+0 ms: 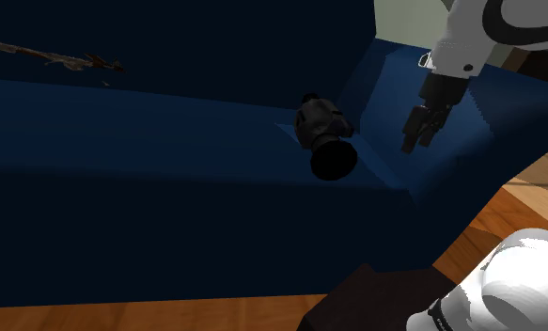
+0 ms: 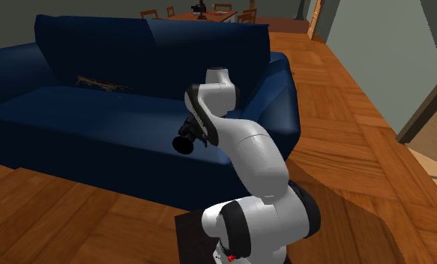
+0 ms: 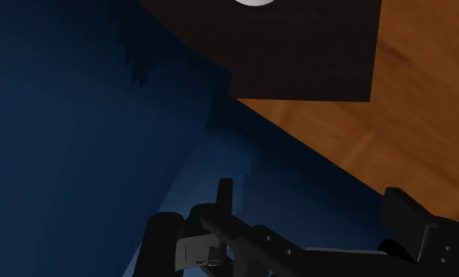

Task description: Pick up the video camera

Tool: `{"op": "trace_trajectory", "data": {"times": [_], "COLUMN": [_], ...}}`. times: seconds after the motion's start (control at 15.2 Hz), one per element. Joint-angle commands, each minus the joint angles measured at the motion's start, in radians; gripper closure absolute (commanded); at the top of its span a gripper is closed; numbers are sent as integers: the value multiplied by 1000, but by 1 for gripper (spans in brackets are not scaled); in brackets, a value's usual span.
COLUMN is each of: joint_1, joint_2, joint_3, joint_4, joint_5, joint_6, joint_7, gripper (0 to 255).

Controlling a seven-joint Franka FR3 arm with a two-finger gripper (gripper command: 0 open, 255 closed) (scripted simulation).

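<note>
Two fingers (image 3: 412,228) are standing spread, gripping nothing — we are watching the video camera (image 1: 323,139) lying on the blue sofa (image 1: 121,179), near them toward the shoulder view's left, lens facing the seat's front.

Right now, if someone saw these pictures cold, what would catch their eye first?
The dark blue sofa spreads across the shoulder view, with a black video camera lying on its seat near the armrest corner. The black gripper hangs open at the shoulder view's right of the video camera, not touching it. In the second exterior view the white arm rises above a wooden floor.
</note>
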Motion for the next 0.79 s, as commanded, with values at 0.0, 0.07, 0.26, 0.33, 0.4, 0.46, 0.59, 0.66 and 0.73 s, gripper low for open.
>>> {"op": "trace_trajectory", "data": {"times": [0.0,0.07,0.26,0.33,0.4,0.46,0.59,0.66,0.73], "joint_1": [0,-4,-19,-24,-29,-35,-47,-52,-57], "joint_2": [0,30,125,157,189,222,290,324,358], "joint_3": [0,16,60,74,87,100,124,134,145], "joint_4": [0,24,102,131,161,192,259,294,331], "joint_5": [0,13,45,53,60,65,72,73,73], "joint_6": [0,13,48,58,68,76,90,96,100], "joint_7": [0,36,143,179,214,249,319,354,389], "gripper": [0,0,0,0,0,0,0,0,0]}}
